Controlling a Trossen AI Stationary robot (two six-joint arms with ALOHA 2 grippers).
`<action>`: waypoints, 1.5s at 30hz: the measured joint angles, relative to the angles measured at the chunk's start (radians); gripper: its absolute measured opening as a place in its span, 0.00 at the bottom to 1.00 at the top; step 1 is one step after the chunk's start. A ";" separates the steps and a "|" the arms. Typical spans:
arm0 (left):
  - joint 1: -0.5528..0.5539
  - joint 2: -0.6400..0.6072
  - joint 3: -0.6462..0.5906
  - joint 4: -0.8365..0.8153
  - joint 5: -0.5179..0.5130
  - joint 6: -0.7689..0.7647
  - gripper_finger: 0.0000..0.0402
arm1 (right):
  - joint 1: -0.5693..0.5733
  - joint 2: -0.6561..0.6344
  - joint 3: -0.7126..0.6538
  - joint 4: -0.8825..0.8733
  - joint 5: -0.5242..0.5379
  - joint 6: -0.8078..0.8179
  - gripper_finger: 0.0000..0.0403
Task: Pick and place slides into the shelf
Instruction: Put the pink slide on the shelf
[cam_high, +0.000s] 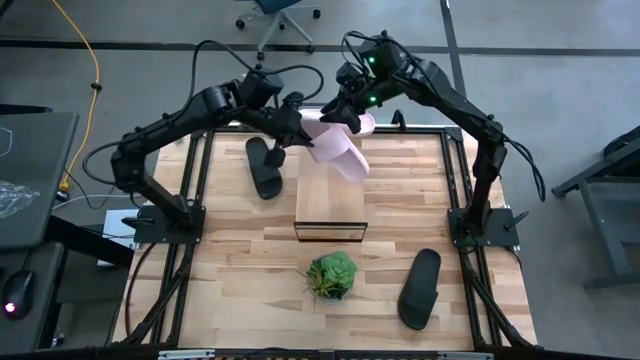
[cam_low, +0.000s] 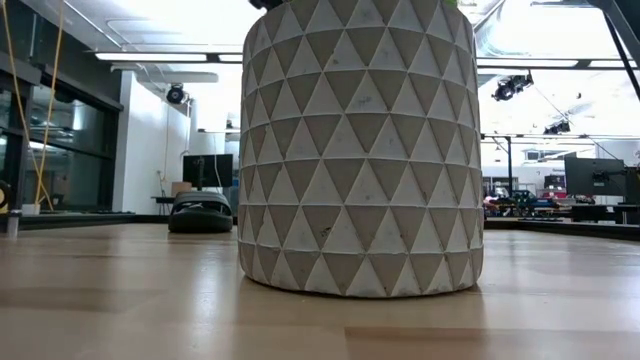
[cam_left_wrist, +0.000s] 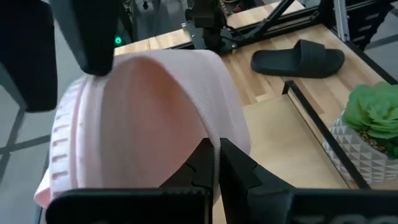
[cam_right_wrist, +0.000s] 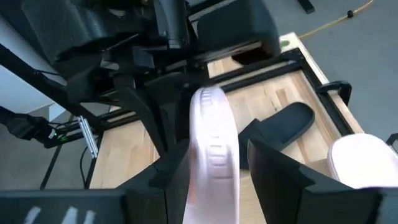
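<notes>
Both my arms reach over the far end of the shelf (cam_high: 331, 195), a narrow pale wooden rack running near to far down the middle of the table (cam_high: 240, 255); my left gripper (cam_high: 292, 122) has its fingers pinched tight on the edge of a pink slide (cam_high: 335, 148), as my left wrist view shows, the two dark tips almost meeting on the strap; that slide hangs tilted above the far end of the rack, not yet resting flat. My right gripper (cam_high: 347, 108) holds a second pink slide (cam_high: 362, 121) just beside the first; in my right wrist view its fingers sit part open, one on each side of the pink sole standing on edge between them, seemingly gripping it.

A black slide (cam_high: 264, 167) lies on the table left of the rack, towards the far side; another black slide (cam_high: 421, 287) lies near and right, well apart from everything else; a small green plant (cam_high: 332, 274) in a patterned pot stands just off the near end of the rack.

I judge the step in hand to be placing the pink pair; neither black one is shelved yet. Next I should level the left slide, lower it onto the plank and release; the two pink slides are close, so my arms must take turns to avoid knocking each other.
</notes>
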 joint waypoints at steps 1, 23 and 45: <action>0.000 0.004 0.007 -0.001 -0.001 0.001 0.00 | 0.000 0.000 0.000 -0.009 0.001 -0.001 0.37; -0.001 0.029 0.042 0.005 0.015 0.002 0.00 | 0.015 0.004 0.000 -0.013 0.023 -0.019 0.37; 0.000 0.027 0.110 0.000 -0.106 -0.024 0.28 | 0.006 0.010 -0.001 -0.037 0.122 -0.027 0.05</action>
